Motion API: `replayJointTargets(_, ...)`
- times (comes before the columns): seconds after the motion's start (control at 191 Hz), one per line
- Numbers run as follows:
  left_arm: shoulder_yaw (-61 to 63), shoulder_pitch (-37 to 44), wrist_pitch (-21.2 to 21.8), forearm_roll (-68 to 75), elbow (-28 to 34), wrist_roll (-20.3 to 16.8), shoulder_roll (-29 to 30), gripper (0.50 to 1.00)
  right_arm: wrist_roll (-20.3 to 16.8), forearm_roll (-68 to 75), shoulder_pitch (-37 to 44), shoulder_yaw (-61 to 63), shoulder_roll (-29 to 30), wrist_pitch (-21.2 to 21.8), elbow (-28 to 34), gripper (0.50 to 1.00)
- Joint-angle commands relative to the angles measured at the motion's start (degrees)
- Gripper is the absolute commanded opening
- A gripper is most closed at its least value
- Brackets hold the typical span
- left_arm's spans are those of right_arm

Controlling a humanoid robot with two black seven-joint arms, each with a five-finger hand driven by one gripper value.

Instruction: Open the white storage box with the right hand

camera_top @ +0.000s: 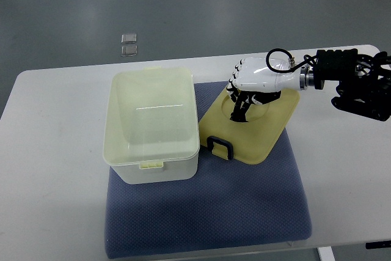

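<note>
No readable writing or logos anywhere that I can spot. On the left, the white storage box [153, 125] sits open on a blue mat [208, 212] on the white table [55, 151]. Its lid [256, 129] is just beside it on the right, black handle [220, 146] facing the camera. The right hand [253, 84] reaches in from the right edge, palm down over the lid — fingers curled down, though whether they're in contact with it I can't tell.

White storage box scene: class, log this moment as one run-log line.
box: open, empty | lid: off, right of box | right hand: over lid, contact unclear | left: unseen
</note>
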Motion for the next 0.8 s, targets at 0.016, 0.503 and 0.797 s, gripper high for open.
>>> replayJointTargets(0.016,0.0,0.0,0.01,0.0,0.01,0.0,0.0,1.0,0.0,0.13,-0.88,0.23,0.08,-0.99,-0.09,0.717)
replayJointTargets(0.503,0.0,0.0,0.01,0.0,-0.08,0.08,0.0,1.0,0.0,1.09,1.14,1.02,-4.13,-0.81,0.0,0.932)
replayJointTargets(0.797,0.09,0.0,0.01,0.0,-0.08,0.0,0.0,1.0,0.0,14.72,4.48,14.91,-8.09,6.57,-0.18,0.932)
